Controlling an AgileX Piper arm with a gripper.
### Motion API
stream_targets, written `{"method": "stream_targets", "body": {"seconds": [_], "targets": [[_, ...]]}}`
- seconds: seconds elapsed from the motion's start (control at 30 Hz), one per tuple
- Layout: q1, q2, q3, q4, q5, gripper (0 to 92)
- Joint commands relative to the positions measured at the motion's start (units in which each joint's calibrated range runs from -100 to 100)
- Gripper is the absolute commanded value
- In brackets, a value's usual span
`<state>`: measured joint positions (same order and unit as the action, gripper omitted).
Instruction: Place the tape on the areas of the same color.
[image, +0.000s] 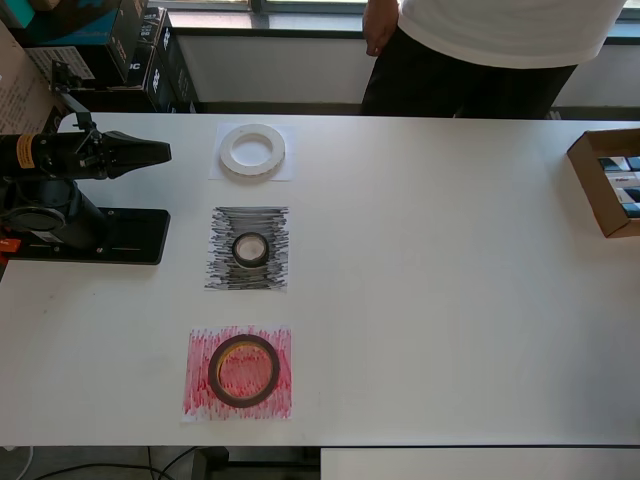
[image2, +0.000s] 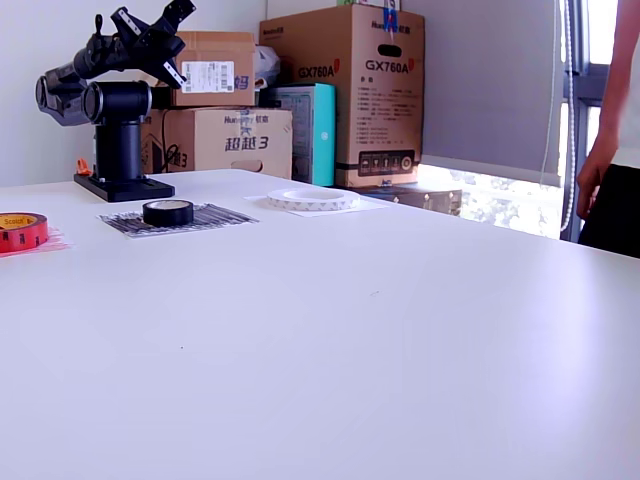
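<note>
The white ring of tape (image: 253, 150) lies on the plain white sheet (image: 286, 172); it also shows in the exterior view (image2: 312, 199). The small black roll (image: 250, 249) sits in the middle of the black scribbled sheet (image: 222, 262), seen too in the exterior view (image2: 168, 211). The red roll with a brownish inner ring (image: 243, 370) lies on the red scribbled sheet (image: 198, 392), and shows at the exterior view's left edge (image2: 22, 230). My gripper (image: 160, 152) is folded back over the arm's base, raised above the table, empty, jaws together; it shows in the exterior view (image2: 178, 12).
The arm's black base plate (image: 130, 236) sits at the overhead view's left. An open cardboard box (image: 608, 180) stands at the right edge. A person (image: 480, 55) stands at the table's far side. Stacked cartons (image2: 345, 95) stand behind the table.
</note>
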<state>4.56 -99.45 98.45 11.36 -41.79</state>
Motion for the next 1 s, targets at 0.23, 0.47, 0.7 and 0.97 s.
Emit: {"method": "stream_targets", "body": {"seconds": [0.23, 0.47, 0.7, 0.97], "targets": [[-0.2, 0.1, 0.6, -0.5, -0.2, 0.0], [-0.1, 0.2, 0.9, 0.4, -0.3, 0.0], [-0.1, 0.3, 0.9, 1.7, 0.5, 0.0], [-0.6, 0.3, 0.6, 9.5, 0.4, 0.1]]}}
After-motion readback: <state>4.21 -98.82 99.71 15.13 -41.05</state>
